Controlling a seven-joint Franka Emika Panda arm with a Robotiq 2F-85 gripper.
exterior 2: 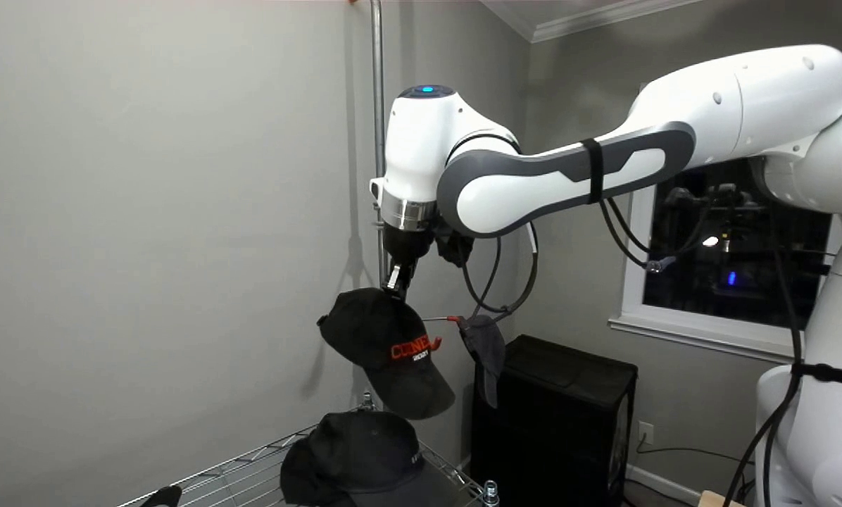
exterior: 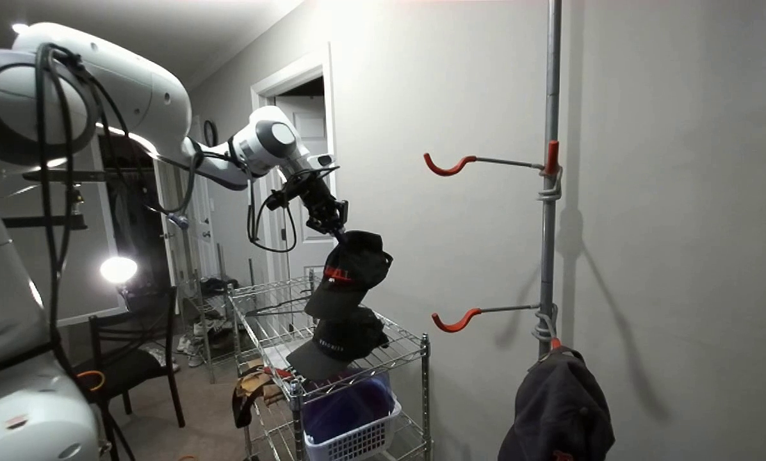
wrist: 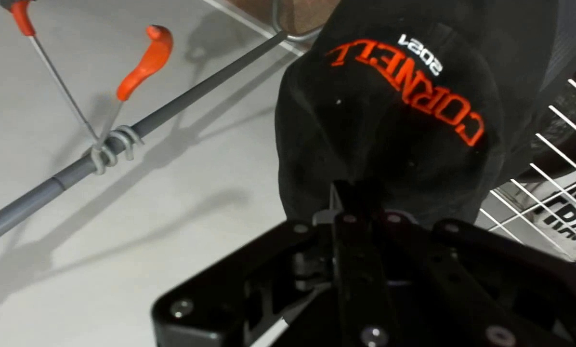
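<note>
We had a black fabric cap with orange CORNELL lettering (wrist: 384, 135) hanging from the black metal hand (exterior: 340, 232).
The hand was clamped tight on its crown, leaving it brim-down over a silver wire shelving rack. We judged the step to be holding it aloft; the next move called for a firm pinch and clearance from the second black cap with small pale lettering (exterior 2: 357, 451) just below, though we could not tell whether the brim touched it. Under the top shelf sat a white plastic basket (exterior: 357, 438). Nearby, a grey metal pole (exterior: 553, 83) with curved red hooks (exterior: 447, 171) bore a dark cloth cap (exterior: 559, 403) before a pale grey wall (exterior: 677, 192).
</note>
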